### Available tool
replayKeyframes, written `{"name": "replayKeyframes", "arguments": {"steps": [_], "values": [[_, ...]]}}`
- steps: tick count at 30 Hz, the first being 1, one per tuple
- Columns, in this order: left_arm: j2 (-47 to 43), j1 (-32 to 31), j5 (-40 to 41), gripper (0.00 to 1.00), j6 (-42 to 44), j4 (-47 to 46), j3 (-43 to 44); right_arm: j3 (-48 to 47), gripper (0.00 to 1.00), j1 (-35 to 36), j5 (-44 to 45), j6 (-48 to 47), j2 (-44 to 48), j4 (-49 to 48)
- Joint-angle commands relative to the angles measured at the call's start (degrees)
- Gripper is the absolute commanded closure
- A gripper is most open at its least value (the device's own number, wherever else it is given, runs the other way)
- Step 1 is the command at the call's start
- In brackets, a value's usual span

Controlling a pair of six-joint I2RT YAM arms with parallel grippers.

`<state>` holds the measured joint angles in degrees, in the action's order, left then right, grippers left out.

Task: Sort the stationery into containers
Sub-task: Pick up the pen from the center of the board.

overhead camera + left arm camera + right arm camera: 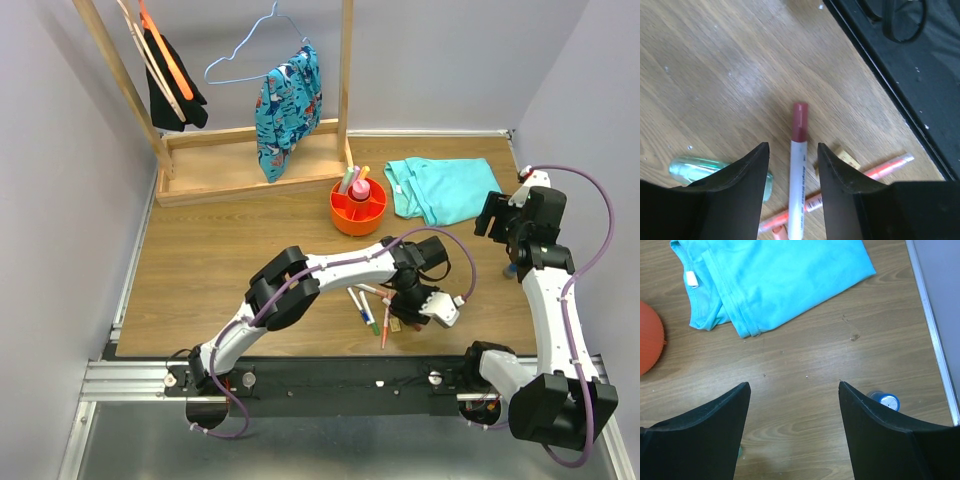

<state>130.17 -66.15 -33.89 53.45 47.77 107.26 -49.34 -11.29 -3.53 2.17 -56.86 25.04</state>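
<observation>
White marker (798, 185) with a dark red cap lies flat on the table (715, 75) between the fingers of the left pincer (792, 146). This pincer stands half-wide astride it, with wood showing on either side, so nothing is gripped. An orange pen (885, 167) crosses the marker's barrel and runs out past the finger on the right of the wrist view, and a tan eraser (847, 157) lies just beside that finger. A pale green highlighter (695, 167) lies outside the other finger. Well beyond this pincer sits the orange-red bowl (340, 215), with upright highlighters (352, 180) inside. The right pincer (794, 385) hangs wide over the table, holding nothing. A turquoise shirt (775, 280) lies ahead of it, and a small blue cap (886, 400) sits by one finger.
</observation>
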Motion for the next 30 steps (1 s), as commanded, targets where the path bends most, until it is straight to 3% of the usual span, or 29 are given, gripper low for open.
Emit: {"name": "replayKeyframes", "arguments": {"steps": [1,6,16,21,30], "values": [[2.72,-0.82,-0.3,0.49,-1.24,-0.66,2.07,0.03,0.21,0.3,2.21,0.64,0.79,-1.31],[3.25,-1.44,-0.3,0.53,-1.33,-0.66,1.37,0.12,0.21,0.3,2.04,0.55,0.96,-1.22],[3.51,-2.05,0.05,0.69,-3.79,-2.15,-1.79,0.65,0.21,1.01,2.82,0.29,0.88,-1.74],[-0.95,-1.18,-1.52,0.78,-6.78,-2.33,-1.36,-1.45,0.21,1.01,4.85,-1.12,-0.7,-1.05],[-6.85,7.95,-16.45,0.79,-13.1,3.74,14.98,-7.17,0.21,0.04,3.88,-1.65,-3.78,2.91]]}}
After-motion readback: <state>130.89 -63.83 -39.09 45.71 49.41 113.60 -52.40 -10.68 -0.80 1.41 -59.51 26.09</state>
